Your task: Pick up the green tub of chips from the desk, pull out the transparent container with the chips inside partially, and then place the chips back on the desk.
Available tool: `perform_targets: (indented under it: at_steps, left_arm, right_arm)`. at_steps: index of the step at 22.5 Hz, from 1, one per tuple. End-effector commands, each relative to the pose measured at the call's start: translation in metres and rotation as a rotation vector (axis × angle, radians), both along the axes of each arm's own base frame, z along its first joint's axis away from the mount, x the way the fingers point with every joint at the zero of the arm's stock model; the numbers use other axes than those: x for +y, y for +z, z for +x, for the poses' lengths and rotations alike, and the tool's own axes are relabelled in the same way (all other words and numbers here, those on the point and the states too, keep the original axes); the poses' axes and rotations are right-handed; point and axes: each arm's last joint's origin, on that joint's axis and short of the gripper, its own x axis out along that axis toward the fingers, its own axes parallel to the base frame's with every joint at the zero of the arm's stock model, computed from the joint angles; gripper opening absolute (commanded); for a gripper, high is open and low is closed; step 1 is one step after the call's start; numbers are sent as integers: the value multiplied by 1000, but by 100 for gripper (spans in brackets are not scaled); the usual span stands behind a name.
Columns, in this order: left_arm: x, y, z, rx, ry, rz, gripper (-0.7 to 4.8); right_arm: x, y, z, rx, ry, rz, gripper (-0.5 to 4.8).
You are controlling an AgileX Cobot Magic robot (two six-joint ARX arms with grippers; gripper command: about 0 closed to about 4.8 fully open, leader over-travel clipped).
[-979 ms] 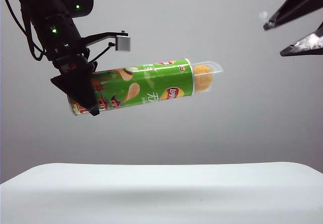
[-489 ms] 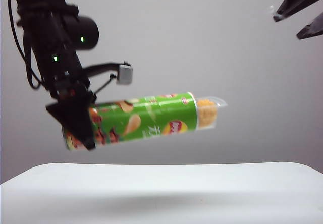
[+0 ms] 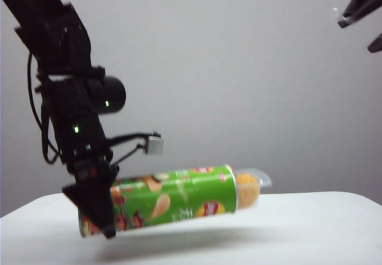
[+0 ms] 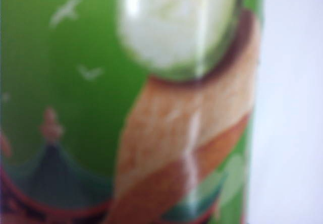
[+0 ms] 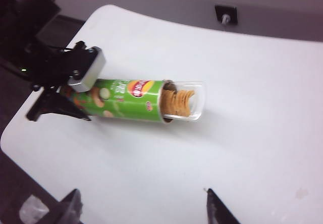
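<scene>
Exterior view: green tub of chips (image 3: 173,200) held just above the desk (image 3: 310,229).
Left gripper (image 3: 98,208) clamps its artwork end; the transparent container (image 3: 253,187) protrudes from the far end. Right gripper (image 5: 144,209), spread wide and empty, sits well apart.

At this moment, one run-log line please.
left gripper: shut on green tub of chips, low above desk | transparent container: partly out | right gripper: open, high, apart
</scene>
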Motion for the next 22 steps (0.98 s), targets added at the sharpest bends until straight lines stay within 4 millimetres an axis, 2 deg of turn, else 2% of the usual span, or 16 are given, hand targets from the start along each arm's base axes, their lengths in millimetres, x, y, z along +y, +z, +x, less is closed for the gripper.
perform_targets:
  at_steps: [1, 4, 10, 11, 13, 14, 20, 22]
  left_arm:
    - [-2, -12, 3, 15, -1, -19, 233]
    - [-3, -25, 5, 44, 17, -9, 237]
    - [-4, -35, 6, 57, 39, -7, 253]
    - [-3, -35, 6, 61, 43, -4, 335]
    - [-4, -35, 6, 67, 64, -2, 417]
    - [-4, -35, 6, 68, 69, -2, 435]
    - [-3, -31, 6, 82, 119, 4, 441]
    - [-3, -28, 6, 87, 120, 7, 458]
  right_arm:
    - [0, 1, -1, -1, 7, 0, 315]
    - [0, 1, -1, 2, 7, 0, 315]
    - [0, 0, -1, 1, 12, -9, 315]
    - [0, 0, -1, -2, 6, -19, 315]
    - [0, 0, -1, -4, 4, -22, 315]
    - [0, 0, -1, -6, 6, -24, 315]
    - [0, 0, -1, -12, 11, -31, 315]
    - [0, 0, -1, -12, 12, -31, 315]
